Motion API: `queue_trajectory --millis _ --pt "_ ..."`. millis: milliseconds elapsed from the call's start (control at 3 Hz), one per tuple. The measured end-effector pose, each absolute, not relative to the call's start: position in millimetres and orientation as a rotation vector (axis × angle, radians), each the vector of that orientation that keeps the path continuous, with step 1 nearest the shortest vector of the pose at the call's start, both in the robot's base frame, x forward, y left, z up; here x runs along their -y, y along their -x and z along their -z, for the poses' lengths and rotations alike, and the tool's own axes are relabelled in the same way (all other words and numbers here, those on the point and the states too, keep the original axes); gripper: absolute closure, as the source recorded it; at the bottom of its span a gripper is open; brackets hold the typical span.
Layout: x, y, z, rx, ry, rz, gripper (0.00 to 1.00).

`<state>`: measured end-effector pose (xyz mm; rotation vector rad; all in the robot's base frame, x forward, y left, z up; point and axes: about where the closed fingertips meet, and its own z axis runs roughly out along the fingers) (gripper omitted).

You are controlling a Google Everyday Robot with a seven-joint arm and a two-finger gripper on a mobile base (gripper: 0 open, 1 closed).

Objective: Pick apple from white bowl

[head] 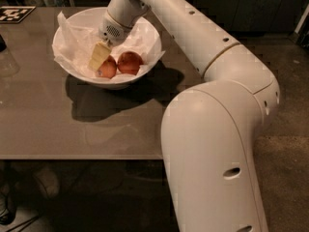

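Glossy white bowl (pixel 121 83) stands on the brown table (pixel 58 129), lined with crumpled white paper (pixel 72 42). Apple (pixel 108 68) lies inside at the bottom, touching a redder apple (pixel 129 62) beside it. Gripper (pixel 98 60) reaches into the bowl against the apple; whether it grips cannot be told.

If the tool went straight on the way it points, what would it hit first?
Probably the apple: the tool sits low in the white bowl, angled down beside it. It might instead meet the paper lining; depth is unclear.
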<state>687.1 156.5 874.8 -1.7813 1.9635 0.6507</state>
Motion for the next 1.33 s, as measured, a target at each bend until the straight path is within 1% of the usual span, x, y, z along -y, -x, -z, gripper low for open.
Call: queue_trajectory --millis 333,667,1333 --pt "-156.5 -687.1 -874.8 -1.963 1.781 -0.651 0.89" --pt "-156.5 -687.1 -874.8 -1.963 1.781 -0.651 0.85" --pt "-156.6 -687.1 -874.8 -1.963 1.781 -0.651 0.38"
